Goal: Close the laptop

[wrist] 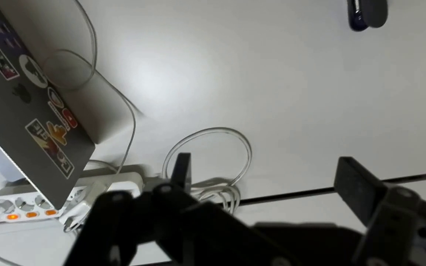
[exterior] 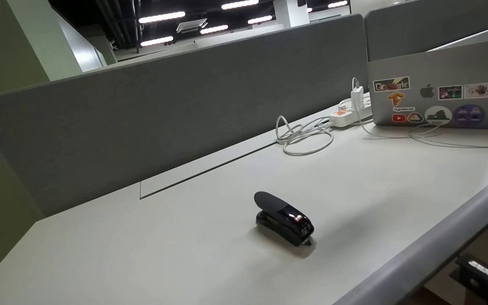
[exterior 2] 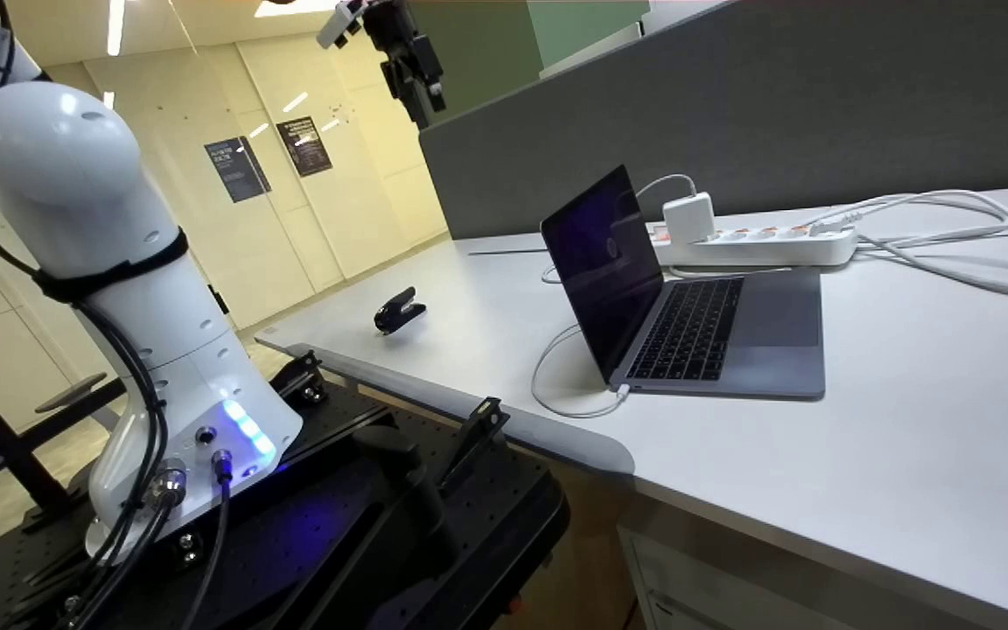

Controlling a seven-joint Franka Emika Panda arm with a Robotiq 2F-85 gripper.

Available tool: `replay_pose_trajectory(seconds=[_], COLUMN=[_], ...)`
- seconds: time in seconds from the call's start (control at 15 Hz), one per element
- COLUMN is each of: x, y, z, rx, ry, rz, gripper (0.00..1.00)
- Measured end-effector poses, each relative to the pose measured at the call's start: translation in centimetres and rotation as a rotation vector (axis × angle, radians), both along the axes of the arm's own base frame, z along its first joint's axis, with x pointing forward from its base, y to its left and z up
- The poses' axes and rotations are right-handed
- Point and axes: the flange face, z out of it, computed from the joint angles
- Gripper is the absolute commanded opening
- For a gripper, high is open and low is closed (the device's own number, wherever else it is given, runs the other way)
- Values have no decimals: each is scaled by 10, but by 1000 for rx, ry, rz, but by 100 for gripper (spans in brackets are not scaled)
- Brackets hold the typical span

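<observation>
The silver-grey laptop stands open on the white table, its lid raised. In an exterior view the sticker-covered back of the lid faces the camera. In an exterior view the dark screen and the keyboard show. In the wrist view the lid's back fills the left side, tilted. My gripper is open and empty, its two black fingers wide apart above the table, to the side of the lid's back and apart from it. The gripper also shows high at the top of an exterior view.
A black stapler-like object lies on the table. A white power strip with a charger lies behind the laptop, along the grey partition. Coiled white cable lies below my fingers. A charging cable runs to the laptop's side.
</observation>
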Motion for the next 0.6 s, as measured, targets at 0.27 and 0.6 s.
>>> replay_pose_trajectory(seconds=[0.27, 0.6], x=[0, -13], y=[-30, -85], z=[-55, -115], rx=[-38, -112], ry=[-73, -17], rz=[-77, -152], gripper=[100, 100])
